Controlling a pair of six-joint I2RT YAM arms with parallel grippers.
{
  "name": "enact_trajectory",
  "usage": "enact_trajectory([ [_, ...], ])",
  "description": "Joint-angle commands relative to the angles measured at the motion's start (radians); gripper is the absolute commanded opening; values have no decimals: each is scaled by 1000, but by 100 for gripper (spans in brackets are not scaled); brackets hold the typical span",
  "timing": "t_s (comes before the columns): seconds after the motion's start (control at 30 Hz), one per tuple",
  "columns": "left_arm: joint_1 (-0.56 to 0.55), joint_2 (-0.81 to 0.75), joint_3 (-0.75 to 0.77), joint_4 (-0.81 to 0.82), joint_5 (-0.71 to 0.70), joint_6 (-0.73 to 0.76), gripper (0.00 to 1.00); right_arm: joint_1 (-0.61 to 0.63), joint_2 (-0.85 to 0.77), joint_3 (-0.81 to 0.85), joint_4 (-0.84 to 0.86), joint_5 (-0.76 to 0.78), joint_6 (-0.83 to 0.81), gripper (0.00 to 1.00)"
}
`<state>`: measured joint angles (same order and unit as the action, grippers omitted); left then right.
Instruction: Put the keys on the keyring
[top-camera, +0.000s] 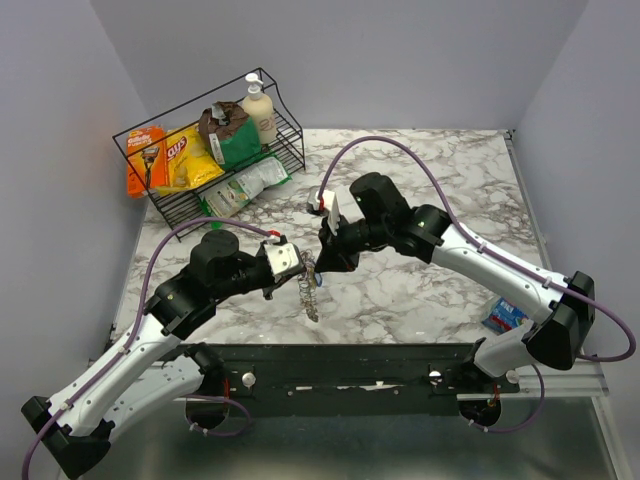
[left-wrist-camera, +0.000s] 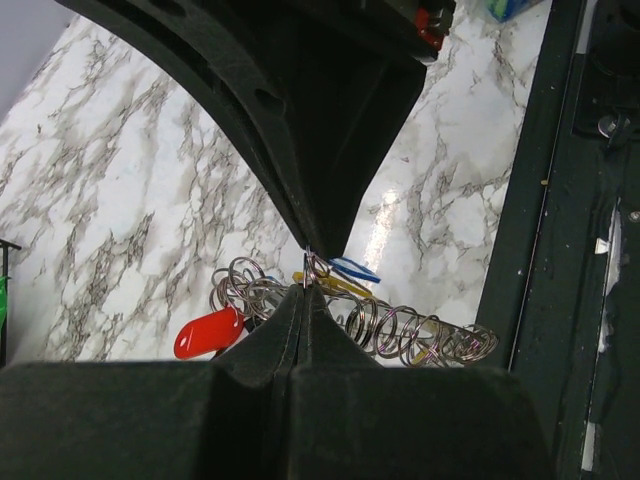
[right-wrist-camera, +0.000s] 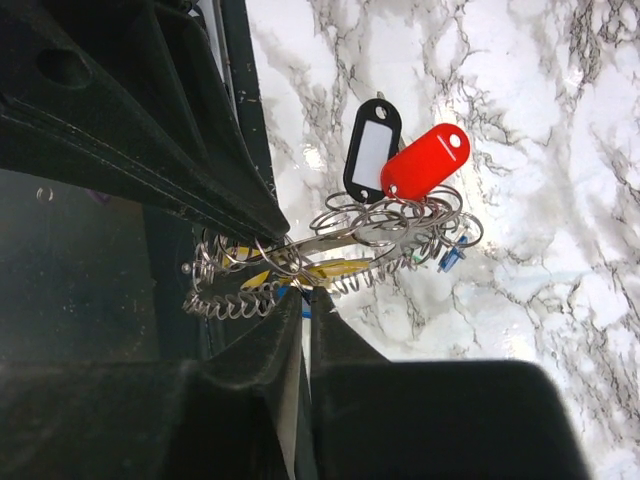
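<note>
Marble table (top-camera: 420, 290), with a wire basket (top-camera: 298, 140) of packets and a bottle at its far left corner. All places below are taken from that basket.

Left gripper (top-camera: 301, 264) sits nearer the arm bases than the basket, just past its right end. In the left wrist view the left gripper (left-wrist-camera: 305, 285) has its two fingers pressed flat together, tips meeting, with a thin silver wire nipped between them. That wire belongs to the keyring (left-wrist-camera: 250, 288), so the left hand is clamped on it.

The keyring (top-camera: 310, 290) hangs from those tips as a tangle of silver loops, on the near side of the basket and to its right. A coiled wire chain (left-wrist-camera: 420, 338) trails from the loops. Whether the lowest part touches the marble I cannot tell.

A red tag (left-wrist-camera: 208, 333) is on the bunch. The right wrist view also shows a black tag (right-wrist-camera: 372, 150) with a white window, touching the red tag (right-wrist-camera: 425, 162). A yellow strip (right-wrist-camera: 335, 268) and a small blue piece (right-wrist-camera: 450, 260) sit among the loops. What they are is too small to tell.

Right gripper (top-camera: 326, 250) is just beside the bunch, on the side farther from the basket. Up close, the right gripper (right-wrist-camera: 305, 298) has its tips at the edge of the loops (right-wrist-camera: 380, 225) and the coil (right-wrist-camera: 235, 303), with a thin pale line between its fingers. I cannot tell if they are parted or pinching.

A blue packet (top-camera: 503, 316) lies well to the right of the basket, at the table's near edge.
</note>
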<state>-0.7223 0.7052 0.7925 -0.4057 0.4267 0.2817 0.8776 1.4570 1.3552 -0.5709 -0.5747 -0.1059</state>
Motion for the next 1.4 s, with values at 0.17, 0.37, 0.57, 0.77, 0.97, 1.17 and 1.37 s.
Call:
enact_trajectory([
  [0.17, -6, -18, -6, 62, 46, -7, 0, 4, -56, -14, 25, 45, -18, 39],
  [0.37, -6, -19, -7, 70, 53, -9, 0, 4, -155, -77, 81, 61, -60, 64],
  [0.57, -5, -38, -16, 103, 89, -16, 0, 4, -322, -255, 281, -28, -107, 82],
  [0.77, -6, -64, -35, 166, 142, -42, 0, 4, -420, -357, 465, -86, -78, 80],
  [0.97, -6, -85, -62, 261, 217, -79, 0, 3, -393, -338, 522, -220, -49, 70],
  [1.17, -6, -104, -75, 318, 242, -101, 0, 3, -356, -329, 554, -252, -28, 64],
  [1.37, -6, -96, -75, 343, 265, -115, 0, 4, -323, -324, 563, -267, 0, 53],
])
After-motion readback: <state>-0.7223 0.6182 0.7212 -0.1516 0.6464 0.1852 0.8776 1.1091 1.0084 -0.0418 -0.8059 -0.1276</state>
